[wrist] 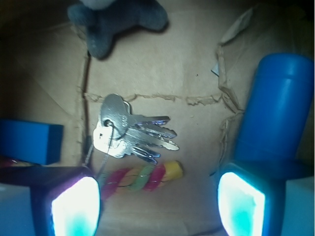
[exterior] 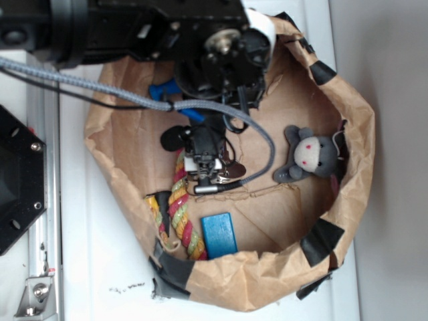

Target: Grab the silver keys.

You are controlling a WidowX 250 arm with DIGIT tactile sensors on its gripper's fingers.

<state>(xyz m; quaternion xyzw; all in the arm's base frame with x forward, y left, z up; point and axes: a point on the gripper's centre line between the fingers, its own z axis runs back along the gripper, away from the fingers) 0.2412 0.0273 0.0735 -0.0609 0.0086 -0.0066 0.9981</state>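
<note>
The silver keys [wrist: 132, 132] lie fanned out on the brown paper floor, on a thin wire ring. In the wrist view they sit just ahead of my gripper [wrist: 157, 204], nearer its left finger. The gripper is open, with its lit fingertips [wrist: 76, 206] wide apart and only bare paper and the rope's end between them. In the exterior view the gripper [exterior: 206, 167] hangs low inside the paper bag, and the keys [exterior: 233, 171] show just ahead of it.
A multicoloured twisted rope [exterior: 182, 214] lies under and left of the gripper, its end [wrist: 145, 176] just below the keys. A flat blue block [exterior: 219, 235], a grey plush toy [exterior: 309, 155] and a blue cylinder [wrist: 273, 108] lie around. The paper bag's walls [exterior: 354, 167] ring everything.
</note>
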